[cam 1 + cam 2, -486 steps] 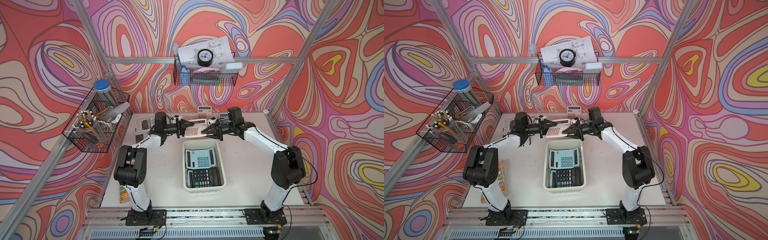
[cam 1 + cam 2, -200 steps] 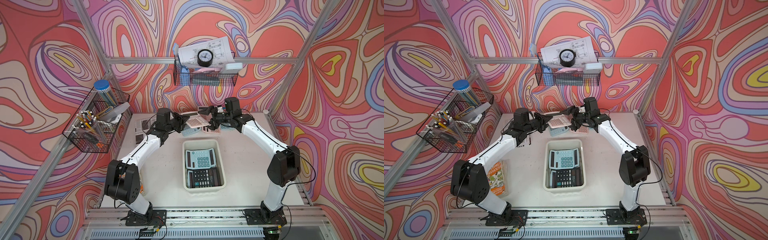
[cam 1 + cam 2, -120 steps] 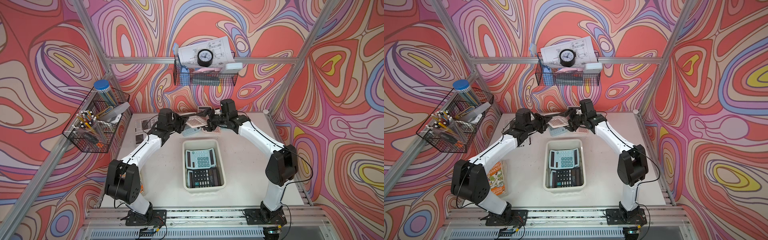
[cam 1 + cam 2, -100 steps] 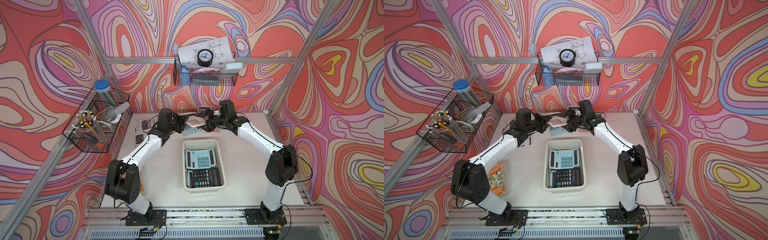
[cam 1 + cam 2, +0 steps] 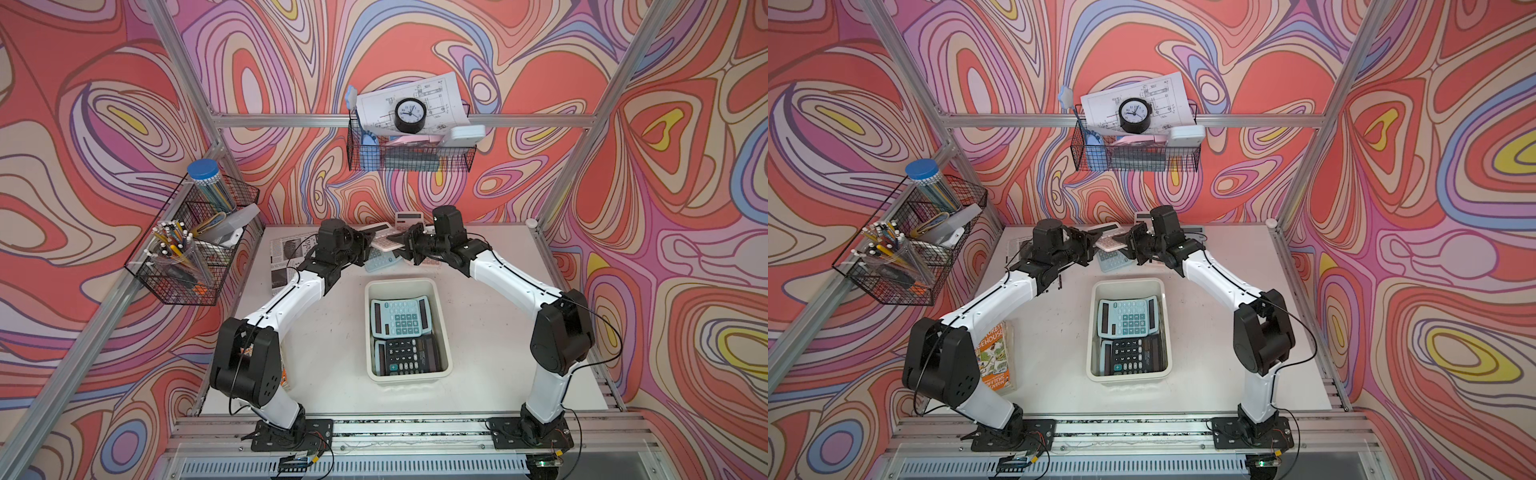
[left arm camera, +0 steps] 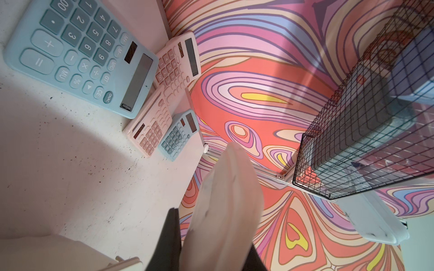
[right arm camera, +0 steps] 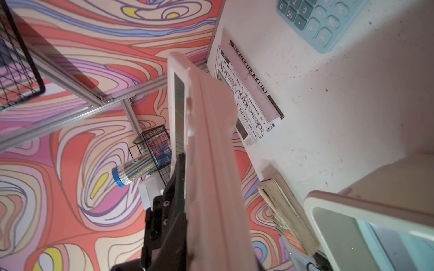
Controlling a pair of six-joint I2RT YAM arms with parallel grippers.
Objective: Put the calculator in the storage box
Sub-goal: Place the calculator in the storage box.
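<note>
A pink calculator (image 5: pixel 388 243) (image 5: pixel 1111 243) hangs above the back of the table, gripped at both ends. My left gripper (image 5: pixel 369 243) (image 5: pixel 1091 245) is shut on one end, and the left wrist view shows it edge-on (image 6: pixel 225 199) between the jaws (image 6: pixel 211 253). My right gripper (image 5: pixel 409 246) (image 5: pixel 1133 245) is shut on the other end; a dark finger (image 7: pixel 175 206) presses on the calculator's face (image 7: pixel 206 140). In front stands the cream-white storage box (image 5: pixel 407 281) (image 5: pixel 1127 282), holding a light blue calculator (image 5: pixel 400 316) and a black one (image 5: pixel 409 355).
Under the held calculator a blue calculator (image 5: pixel 380 262) (image 6: pixel 79 54) lies on the table. More pink and blue calculators (image 6: pixel 150 126) lie at the back edge. A newspaper (image 5: pixel 289 259) lies back left and a book (image 5: pixel 994 357) front left. Wire baskets (image 5: pixel 191 245) (image 5: pixel 409 153) hang above.
My right gripper has moved in and shut on the free end of the pink calculator. The left gripper has kept its hold on the other end.
</note>
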